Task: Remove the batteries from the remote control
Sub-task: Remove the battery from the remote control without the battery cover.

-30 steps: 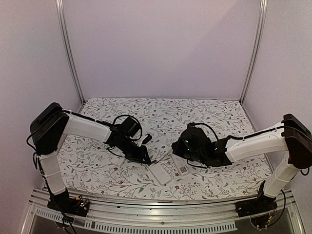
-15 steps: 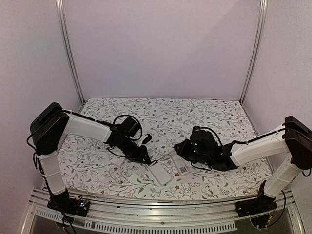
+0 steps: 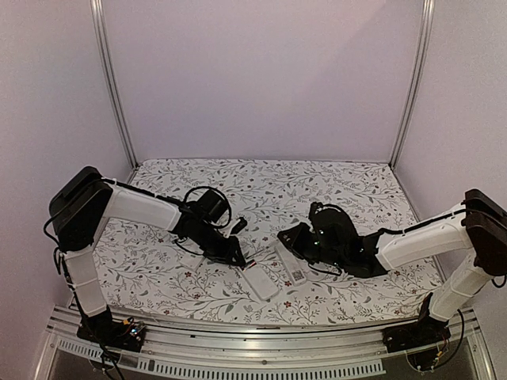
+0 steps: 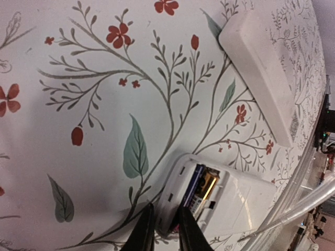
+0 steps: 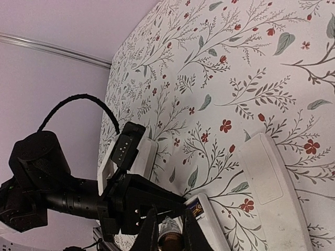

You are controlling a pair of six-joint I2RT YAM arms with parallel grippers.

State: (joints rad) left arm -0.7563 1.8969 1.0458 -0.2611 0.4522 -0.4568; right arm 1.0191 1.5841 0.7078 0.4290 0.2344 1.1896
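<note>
Two remotes (image 3: 261,282) (image 3: 289,267), two arms (image 3: 142,207) (image 3: 412,241).

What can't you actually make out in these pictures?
Right wrist view: what the pale thing between the right gripper's fingers is; the bottom edge cuts it.
Top view: the batteries; too small.

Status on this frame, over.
Left gripper pinching open remote at its end. Right gripper shut on long thin tool with a pointed tip. Two cells visible in bay. Second remote alongside, nothing blocking.
</note>
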